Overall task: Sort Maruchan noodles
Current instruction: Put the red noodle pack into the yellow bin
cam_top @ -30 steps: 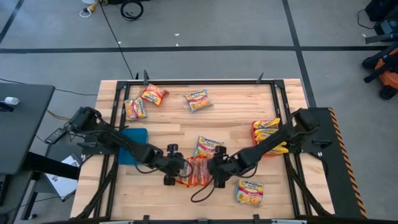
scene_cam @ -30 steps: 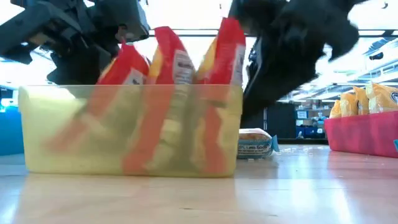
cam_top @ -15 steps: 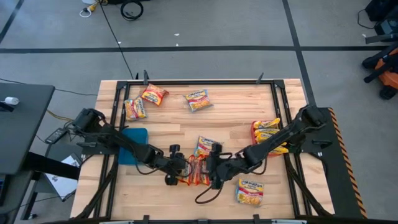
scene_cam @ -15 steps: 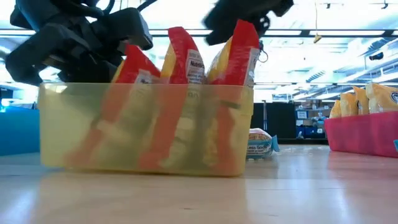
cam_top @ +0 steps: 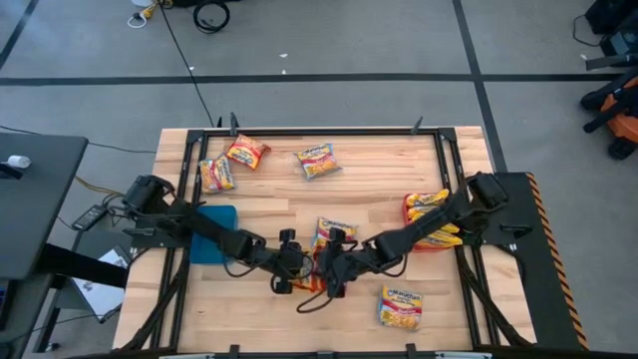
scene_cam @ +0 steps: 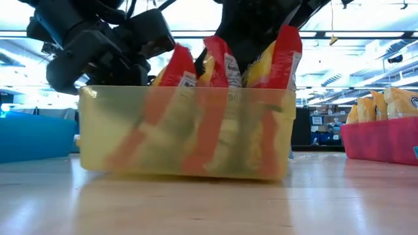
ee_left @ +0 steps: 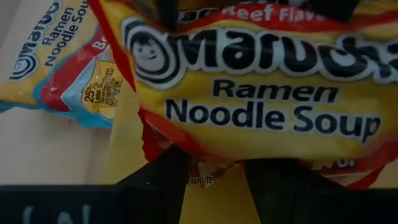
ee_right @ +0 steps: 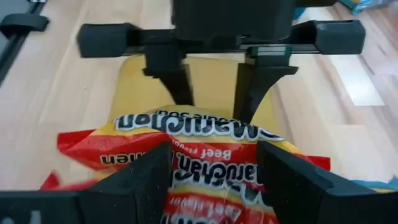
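- As we read the high view, both dark arms meet near the bench's front edge, middle: the left gripper (cam_top: 290,271) and right gripper (cam_top: 329,271) flank the translucent yellow plastic tray (cam_top: 307,286), both reaching low and nearly level across the wooden bench (cam_top: 369,170). More packets lie by the back edge and in the red tray (cam_top: 411,242) at the right edge.
- Since the low view is level, we see three red-orange crinkly plastic ramen packets (scene_cam: 225,72) standing on edge inside the yellow tray, leaning.
- In the left wrist view, its fingers (ee_left: 155,180) straddle a beef packet's (ee_left: 249,93) edge; we cannot tell if they grip.
- In the right wrist view, its fingers (ee_right: 134,180) stand wide around the same packet, not pinching.
- We judge these light, slippery, and brittle inside; pinch a sealed end seam, gently.
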